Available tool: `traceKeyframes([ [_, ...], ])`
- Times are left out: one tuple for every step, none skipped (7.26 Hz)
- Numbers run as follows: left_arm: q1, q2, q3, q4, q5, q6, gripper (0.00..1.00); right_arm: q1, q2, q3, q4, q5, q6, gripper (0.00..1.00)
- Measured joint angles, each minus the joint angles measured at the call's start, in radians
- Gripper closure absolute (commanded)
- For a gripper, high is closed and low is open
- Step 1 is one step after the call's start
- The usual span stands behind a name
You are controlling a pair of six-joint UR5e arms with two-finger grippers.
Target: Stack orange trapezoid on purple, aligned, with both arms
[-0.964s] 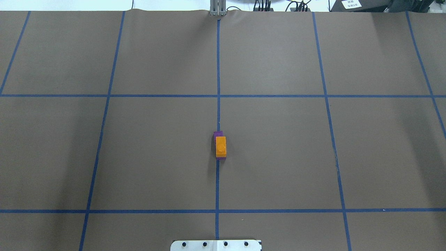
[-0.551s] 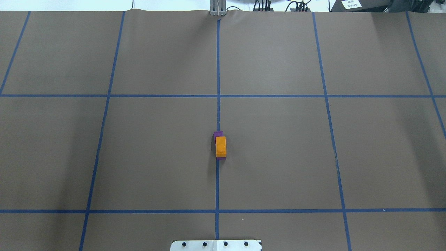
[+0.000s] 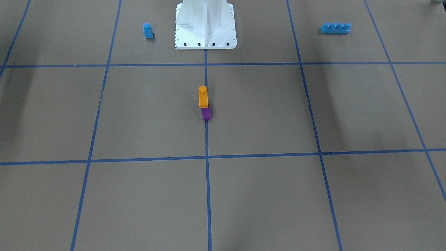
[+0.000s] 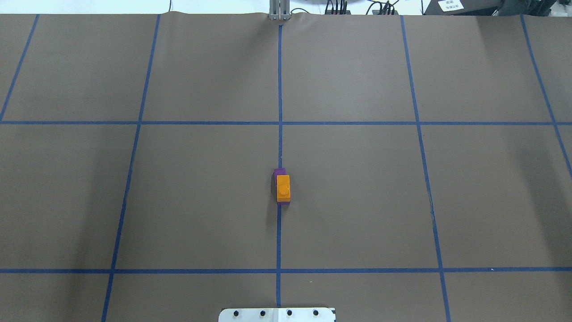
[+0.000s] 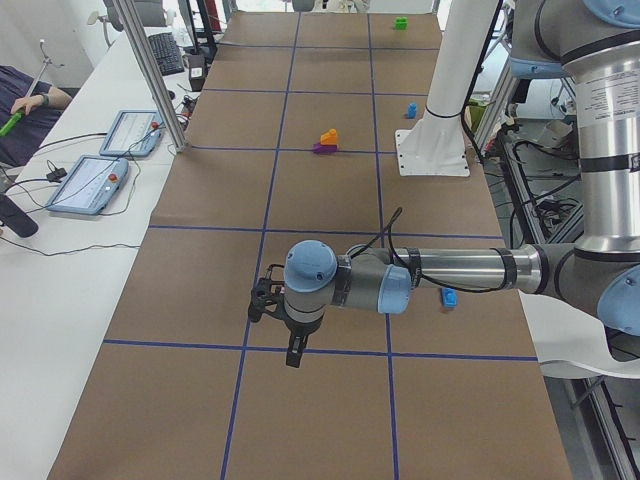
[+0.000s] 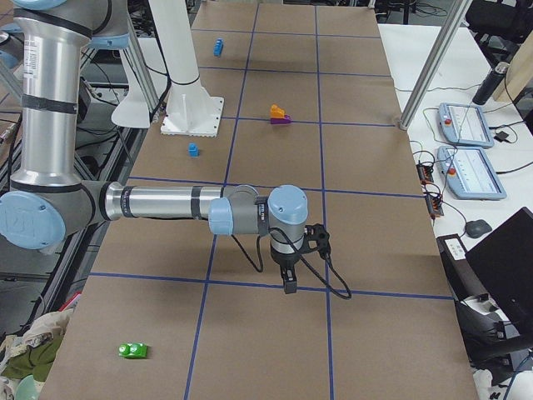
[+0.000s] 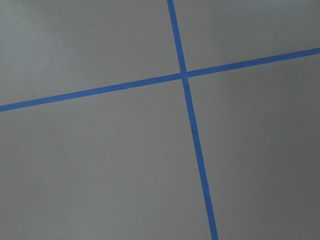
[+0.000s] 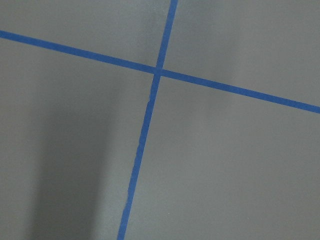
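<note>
Just ahead of the white pedestal base (image 3: 205, 38), on the blue tape centre line (image 4: 278, 232), the small glossy orange plastic trapezoid (image 4: 283, 188) sits on the dark purple sloped plastic block (image 3: 206, 114). A little purple shows past its far end. Out at the table's two ends, well apart from the stack, the left gripper (image 5: 290, 350) and the right gripper (image 6: 288, 282) hang well above the brown paper. I cannot tell whether their jaws stand wide or narrow.

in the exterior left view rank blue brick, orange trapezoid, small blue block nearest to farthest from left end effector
From the left end effector:
1. blue brick, close by, toward the robot
2. orange trapezoid, mid-table
3. small blue block, beyond, by the white pedestal
</note>
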Motion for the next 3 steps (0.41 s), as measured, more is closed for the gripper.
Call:
traceKeyframes([
  [0.000,0.001,0.000,0.000,0.000,0.000,0.00,-0.001,-0.002,0.000,0.000,0.000,0.000,0.00],
  [0.000,0.001,0.000,0.000,-0.001,0.000,0.00,-0.004,-0.005,0.000,0.000,0.001,0.000,0.00],
  [0.000,0.001,0.000,0.000,-0.001,0.000,0.00,-0.008,-0.007,0.000,0.000,0.001,0.000,0.00],
])
